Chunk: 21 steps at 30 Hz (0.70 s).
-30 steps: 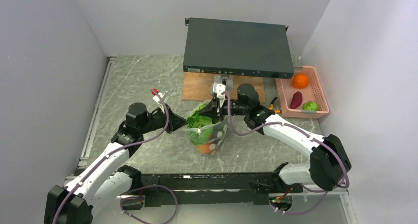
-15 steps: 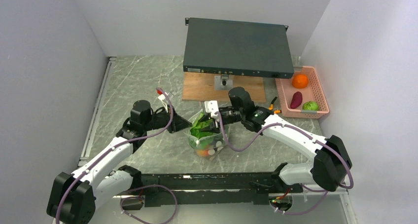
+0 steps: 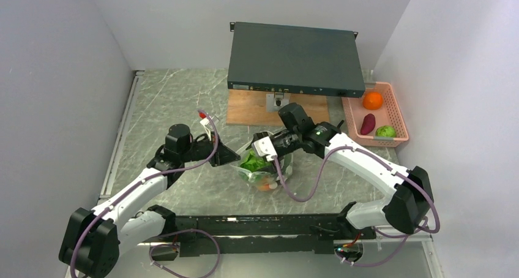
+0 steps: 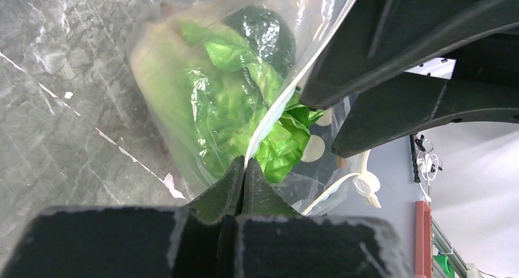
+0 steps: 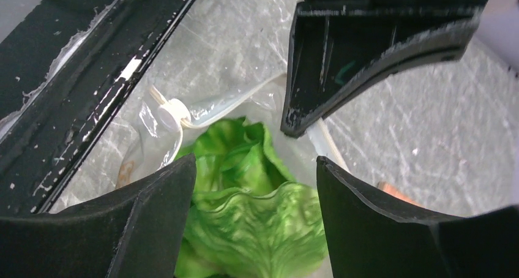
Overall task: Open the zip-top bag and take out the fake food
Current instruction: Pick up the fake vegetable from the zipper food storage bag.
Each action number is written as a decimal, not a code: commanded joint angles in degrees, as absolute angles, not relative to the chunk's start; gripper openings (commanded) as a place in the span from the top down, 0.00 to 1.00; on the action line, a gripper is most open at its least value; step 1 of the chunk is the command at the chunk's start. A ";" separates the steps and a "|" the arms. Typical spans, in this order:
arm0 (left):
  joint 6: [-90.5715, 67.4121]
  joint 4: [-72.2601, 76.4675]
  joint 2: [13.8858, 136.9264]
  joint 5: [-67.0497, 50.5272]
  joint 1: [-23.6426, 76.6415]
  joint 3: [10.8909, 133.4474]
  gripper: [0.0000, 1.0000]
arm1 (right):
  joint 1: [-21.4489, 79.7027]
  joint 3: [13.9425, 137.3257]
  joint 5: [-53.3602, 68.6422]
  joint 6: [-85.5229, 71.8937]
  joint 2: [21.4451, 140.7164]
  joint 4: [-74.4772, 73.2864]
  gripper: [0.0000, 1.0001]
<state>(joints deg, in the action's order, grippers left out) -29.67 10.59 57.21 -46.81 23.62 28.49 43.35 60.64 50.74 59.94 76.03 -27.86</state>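
Note:
The zip-top bag stands on the table's middle with its mouth up, clear with white dots. Inside it are leafy green lettuce and an orange piece. My left gripper is shut on the bag's left rim; the left wrist view shows the fingertips pinching the plastic edge, with lettuce behind it. My right gripper hangs open over the bag's mouth. Its fingers straddle the lettuce without touching it. The white zip slider sits at the rim.
A pink basket at the right holds an orange ball, a purple piece and a round green piece. A flat dark box is held up above a wooden board at the back.
My right gripper has let go of the bag's back rim, opened, and swung down over the mouth. The left gripper kept its hold and shifted slightly right with the bag.

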 commanded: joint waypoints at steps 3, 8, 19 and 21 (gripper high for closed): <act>-29.35 12.67 57.17 -48.16 23.77 29.66 1.00 | 43.59 67.84 56.20 78.05 76.89 -41.45 0.27; -29.27 12.54 56.89 -48.25 23.86 29.71 1.00 | 44.20 68.56 55.03 80.99 77.59 -43.87 0.33; -30.27 13.38 54.86 -47.90 24.17 32.11 1.00 | 43.97 64.17 65.83 29.74 77.15 -5.79 0.27; -29.71 11.99 53.54 -47.13 24.17 33.10 1.00 | 43.92 63.20 65.65 25.81 77.21 -1.88 0.27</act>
